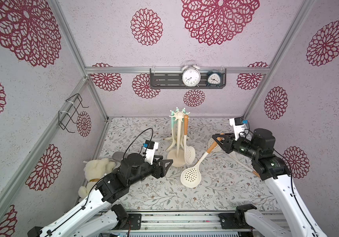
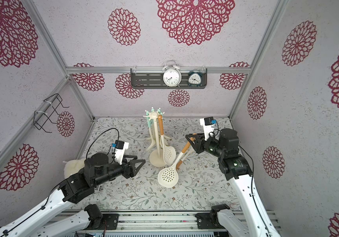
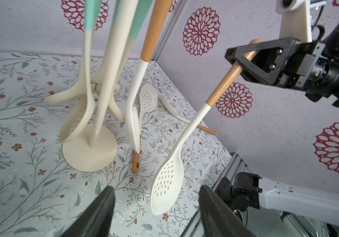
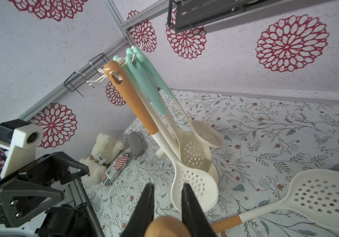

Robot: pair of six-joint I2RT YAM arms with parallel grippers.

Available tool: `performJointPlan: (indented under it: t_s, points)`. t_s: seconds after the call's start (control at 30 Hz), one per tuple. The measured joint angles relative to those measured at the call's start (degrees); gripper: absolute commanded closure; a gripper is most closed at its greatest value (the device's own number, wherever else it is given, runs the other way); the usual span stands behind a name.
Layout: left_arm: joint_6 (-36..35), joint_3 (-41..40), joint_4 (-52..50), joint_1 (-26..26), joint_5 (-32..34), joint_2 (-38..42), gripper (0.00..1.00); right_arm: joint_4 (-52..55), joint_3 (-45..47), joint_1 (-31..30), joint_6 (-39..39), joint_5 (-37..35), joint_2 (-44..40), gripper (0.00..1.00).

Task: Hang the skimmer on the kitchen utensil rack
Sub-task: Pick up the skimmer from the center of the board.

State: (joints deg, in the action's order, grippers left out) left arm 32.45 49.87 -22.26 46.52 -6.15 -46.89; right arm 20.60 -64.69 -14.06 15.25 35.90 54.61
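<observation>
The skimmer (image 1: 190, 176) (image 2: 167, 177) (image 3: 167, 184) is white with round holes and an orange handle. It hangs slanted, head low over the cloth, just right of the rack's base. My right gripper (image 1: 217, 137) (image 2: 190, 137) (image 4: 167, 186) is shut on its handle near the top end (image 4: 167, 225). The kitchen utensil rack (image 1: 178, 135) (image 2: 155, 133) (image 3: 107, 71) stands cream and upright at mid table, with teal-handled utensils and one orange-handled slotted utensil (image 1: 189, 153) on its hooks. My left gripper (image 1: 167, 160) (image 2: 141, 159) (image 3: 157, 190) is open and empty beside the base.
A second skimmer (image 4: 324, 197) (image 3: 148, 98) and a spoon (image 3: 170, 104) lie on the cloth near the right arm. A plush toy (image 1: 97, 170) and a grey stone (image 1: 117, 157) sit at the left edge. A wire rack (image 1: 72, 112) and a clock shelf (image 1: 164, 80) hang on the walls.
</observation>
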Motion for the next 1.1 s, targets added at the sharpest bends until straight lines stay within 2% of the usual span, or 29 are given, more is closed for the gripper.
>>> performJointPlan:
  t_s: [0.2, 0.4, 0.73, 0.87, 1.0, 1.03, 1.07, 1.1]
  points:
    - [-1.22, 0.02, 2.4, -0.46, -12.2, -3.89, 0.08, 1.95, -4.55, -8.81, -2.6, 2.67, 3.02, 1.0]
    - [-2.78, 0.48, 5.62, -0.46, -20.98, -7.32, 0.08, -1.03, -8.81, -14.69, -2.51, 7.78, 6.51, 1.0]
    - [-7.8, 4.48, 5.62, -0.55, -25.07, -12.17, 0.41, -7.06, -14.19, -18.88, -0.04, 12.09, 12.85, 1.0]
    - [-8.81, 4.48, 5.64, -0.57, -25.75, -12.37, 0.62, -7.96, -15.04, -19.1, 1.14, 13.81, 13.14, 1.0]
    - [-11.06, 4.26, 6.38, -0.68, -27.02, -12.17, 0.96, -8.52, -15.26, -19.28, 3.74, 14.29, 13.18, 1.0]
    - [-12.44, 4.2, 7.04, -0.28, -27.65, -12.02, 1.0, -8.61, -15.32, -19.28, 5.73, 14.64, 13.42, 1.0]
    - [-12.66, 4.13, 6.97, 0.24, -27.61, -11.82, 1.0, -8.72, -15.32, -19.26, 6.64, 15.21, 13.6, 1.0]
    - [-12.85, 3.98, 6.95, 0.02, -27.5, -11.72, 1.0, -9.09, -15.32, -19.3, 7.1, 14.45, 13.6, 0.94]
